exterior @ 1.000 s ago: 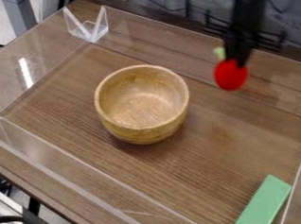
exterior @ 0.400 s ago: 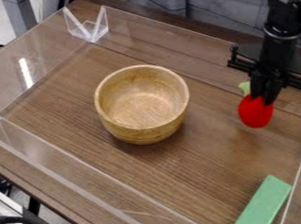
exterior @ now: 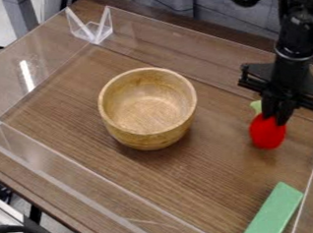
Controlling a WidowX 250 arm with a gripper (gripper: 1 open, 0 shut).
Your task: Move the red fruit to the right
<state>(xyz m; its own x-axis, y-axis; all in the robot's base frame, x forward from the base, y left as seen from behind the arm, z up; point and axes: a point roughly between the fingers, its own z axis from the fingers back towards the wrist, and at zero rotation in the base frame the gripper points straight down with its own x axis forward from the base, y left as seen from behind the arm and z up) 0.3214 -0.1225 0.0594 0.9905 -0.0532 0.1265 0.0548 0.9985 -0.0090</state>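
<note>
The gripper (exterior: 274, 118) is clamped on the red fruit (exterior: 266, 131), low over the table (exterior: 189, 176) well right of the bowl (exterior: 147, 108), so looks like the drop-off step: set it down, then let go.
</note>
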